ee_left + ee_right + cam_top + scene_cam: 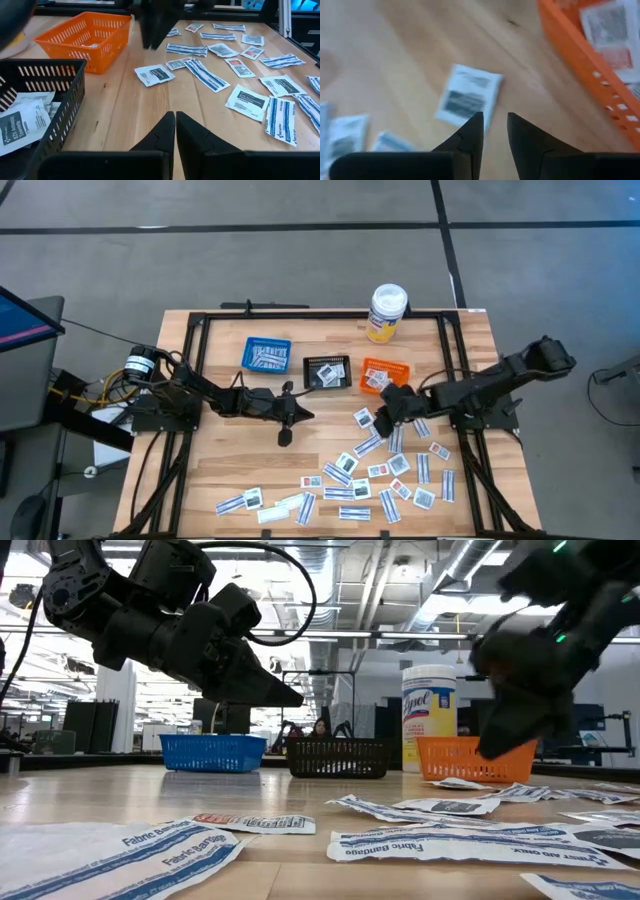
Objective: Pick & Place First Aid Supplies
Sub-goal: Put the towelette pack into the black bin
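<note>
Many small flat white packets (385, 470) lie loose on the wooden table, narrow strips and small squares. My right gripper (495, 131) hangs just above the table beside the orange basket (585, 55). Its fingers stand slightly apart with nothing between them, and a square packet with a dark mark (468, 97) lies flat just ahead of them. This gripper also shows in the high view (388, 410). My left gripper (175, 131) is shut and empty, above the table near the black basket (30, 100); it also shows in the high view (296, 416).
A blue basket (267, 355), the black basket (327, 372) and the orange basket (385, 375) stand in a row at the far middle, each with packets inside. A tall white bottle with a yellow label (387, 313) stands behind them. A black frame (200, 330) runs around the table.
</note>
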`<state>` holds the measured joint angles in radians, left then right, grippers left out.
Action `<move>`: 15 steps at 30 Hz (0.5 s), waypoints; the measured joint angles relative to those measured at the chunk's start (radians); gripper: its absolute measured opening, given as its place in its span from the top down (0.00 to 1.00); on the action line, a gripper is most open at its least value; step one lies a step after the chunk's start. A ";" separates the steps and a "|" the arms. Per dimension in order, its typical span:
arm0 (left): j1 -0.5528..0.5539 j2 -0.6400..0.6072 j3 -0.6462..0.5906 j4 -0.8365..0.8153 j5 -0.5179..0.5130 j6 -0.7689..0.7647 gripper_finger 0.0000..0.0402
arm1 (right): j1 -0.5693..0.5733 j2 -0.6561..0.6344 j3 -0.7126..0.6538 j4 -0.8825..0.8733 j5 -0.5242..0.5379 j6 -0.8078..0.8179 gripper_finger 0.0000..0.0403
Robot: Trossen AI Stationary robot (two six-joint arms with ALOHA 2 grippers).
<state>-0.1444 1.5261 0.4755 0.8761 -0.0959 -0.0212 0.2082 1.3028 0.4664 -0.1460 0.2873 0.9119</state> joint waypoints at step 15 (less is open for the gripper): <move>0.000 0.000 0.000 0.000 0.000 -0.043 0.96 | -0.102 0.182 0.142 -0.003 -0.132 -0.030 0.80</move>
<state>-0.1444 1.5261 0.4755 0.8757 -0.0956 -0.0643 0.1058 1.4850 0.6083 -0.1486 0.1553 0.8824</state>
